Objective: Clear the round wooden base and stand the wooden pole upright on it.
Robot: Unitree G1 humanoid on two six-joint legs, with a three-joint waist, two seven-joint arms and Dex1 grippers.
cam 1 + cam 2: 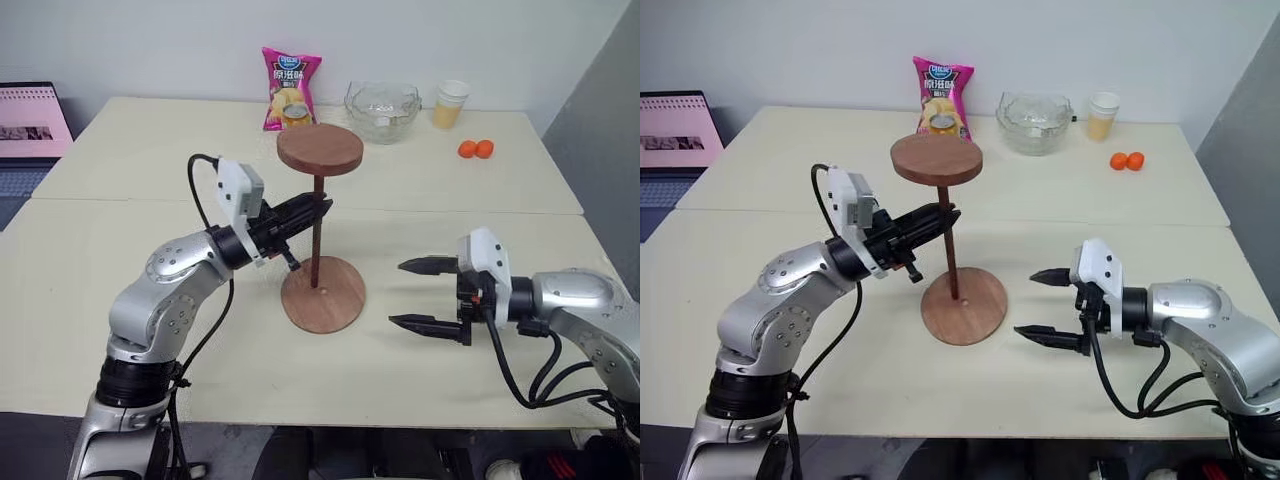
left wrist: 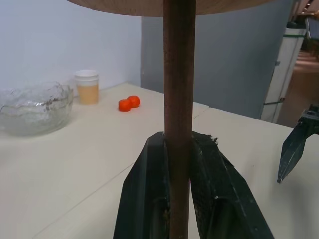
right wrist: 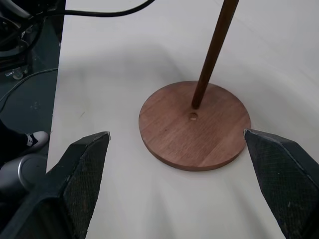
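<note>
The left gripper (image 1: 318, 209) is clamped on the long thin dark-brown wooden pole (image 1: 316, 240) at mid-shaft. The pole is rigid and top-heavy, so that hold suits it. The right gripper (image 1: 417, 294) stands wide open, empty, beside the flat round reddish-brown wooden base (image 1: 323, 294).

Two cream tables (image 1: 420, 190) pushed together, white wall (image 1: 150, 40) behind, grey partition (image 1: 600, 90) at right.

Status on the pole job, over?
Left gripper shut on the thin dark-brown wooden pole, disc end up. Right gripper open beside the round reddish-brown wooden base. Pole's foot beside the centre hole, not seated. Base clear.
</note>
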